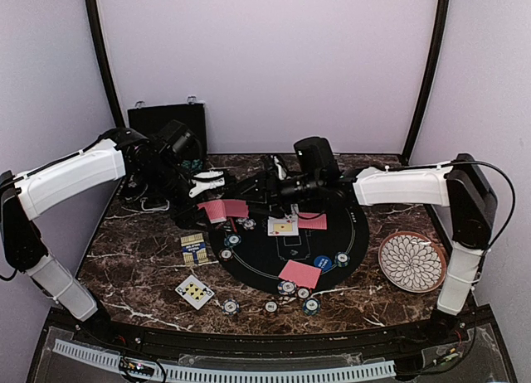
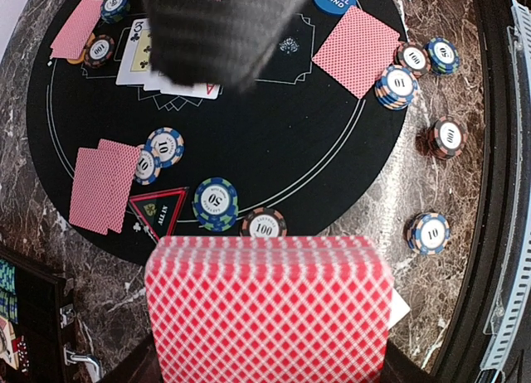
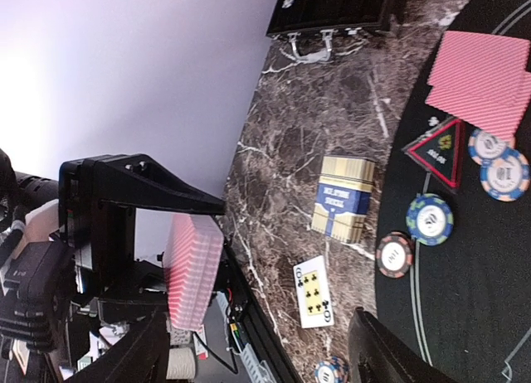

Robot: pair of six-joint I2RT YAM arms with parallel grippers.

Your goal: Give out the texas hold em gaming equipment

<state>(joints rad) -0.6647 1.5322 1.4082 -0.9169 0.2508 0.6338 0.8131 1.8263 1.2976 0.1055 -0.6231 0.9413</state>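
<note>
clamping the red-backed deck (image 2: 267,304), the left end effector (image 1: 211,184) hangs above the table (image 1: 141,271).

Blurred card deck (image 2: 267,308), partly off-frame

Mat (image 1: 350,230) strewn with cards (image 1: 300,273), chips (image 1: 287,287); jaws apparently near far edge.

the left arm (image 1: 70,177), holding a deck (image 2: 267,308), and the right arm (image 1: 402,186) meet over the back of the mat (image 1: 347,230), and a case (image 1: 166,122) closes the back left corner. chips (image 1: 286,288) and cards (image 1: 300,273) crowd the mat's front rim; a plate (image 1: 412,261) sits at the right. bare table (image 1: 133,263) lies open left of the card box (image 1: 193,249).
</note>
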